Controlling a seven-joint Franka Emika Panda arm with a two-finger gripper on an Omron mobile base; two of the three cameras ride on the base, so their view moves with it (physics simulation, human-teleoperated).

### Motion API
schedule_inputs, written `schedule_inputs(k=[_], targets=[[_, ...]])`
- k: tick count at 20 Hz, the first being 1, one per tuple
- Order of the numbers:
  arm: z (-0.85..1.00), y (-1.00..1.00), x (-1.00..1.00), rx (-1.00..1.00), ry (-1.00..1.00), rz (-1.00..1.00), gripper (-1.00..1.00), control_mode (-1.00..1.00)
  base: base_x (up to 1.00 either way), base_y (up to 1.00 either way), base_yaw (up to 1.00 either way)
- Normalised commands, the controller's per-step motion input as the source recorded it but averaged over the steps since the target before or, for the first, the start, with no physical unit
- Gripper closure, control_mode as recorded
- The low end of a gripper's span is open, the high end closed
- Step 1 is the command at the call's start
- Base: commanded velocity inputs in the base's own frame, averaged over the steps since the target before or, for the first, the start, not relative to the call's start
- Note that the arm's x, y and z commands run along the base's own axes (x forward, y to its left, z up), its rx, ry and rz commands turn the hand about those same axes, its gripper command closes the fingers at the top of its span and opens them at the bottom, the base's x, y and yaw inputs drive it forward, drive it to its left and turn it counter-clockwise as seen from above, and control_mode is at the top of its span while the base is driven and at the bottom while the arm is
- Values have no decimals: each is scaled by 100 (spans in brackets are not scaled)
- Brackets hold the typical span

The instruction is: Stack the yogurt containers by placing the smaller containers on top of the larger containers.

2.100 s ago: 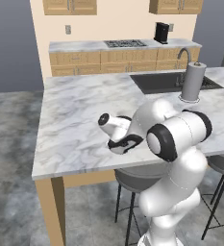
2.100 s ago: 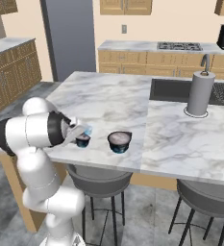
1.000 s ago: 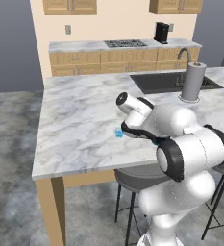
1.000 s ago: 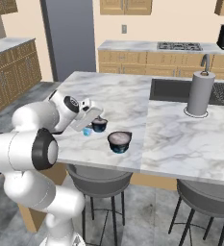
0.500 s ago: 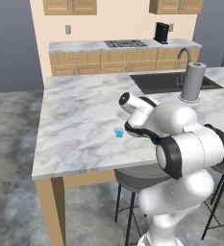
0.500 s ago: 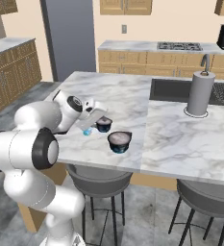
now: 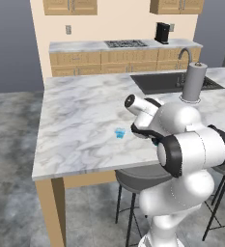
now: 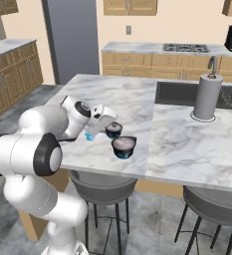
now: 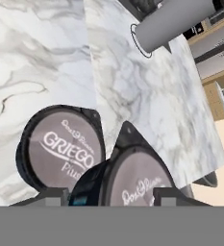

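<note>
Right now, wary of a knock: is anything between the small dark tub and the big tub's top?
Nothing visible. The small tub stands beside the big tub, whose lid is bare; the blue cup sits on the small tub's left.

Base views: behind the arm, left and right, looking down over one marble island [image 7: 80,120]. Hand view: close above two tubs.

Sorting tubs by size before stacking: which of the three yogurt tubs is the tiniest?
The pale-blue translucent cup, standing alone on the marble left of the small dark tub and the wide dark-blue tub, both grey-topped.
</note>
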Motion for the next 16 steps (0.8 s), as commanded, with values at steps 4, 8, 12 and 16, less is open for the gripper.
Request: schedule_inputs(k=[4,8,12,16], targets=[[0,-5,1,0,0,-5,100,-100,0,0,0],[-6,-2,11,0,0,-3,100,-100,0,0,0],[-3,-11,12,0,0,-2,100,-100,0,0,0],[-3,-9,8,0,0,-2,100,-100,0,0,0]])
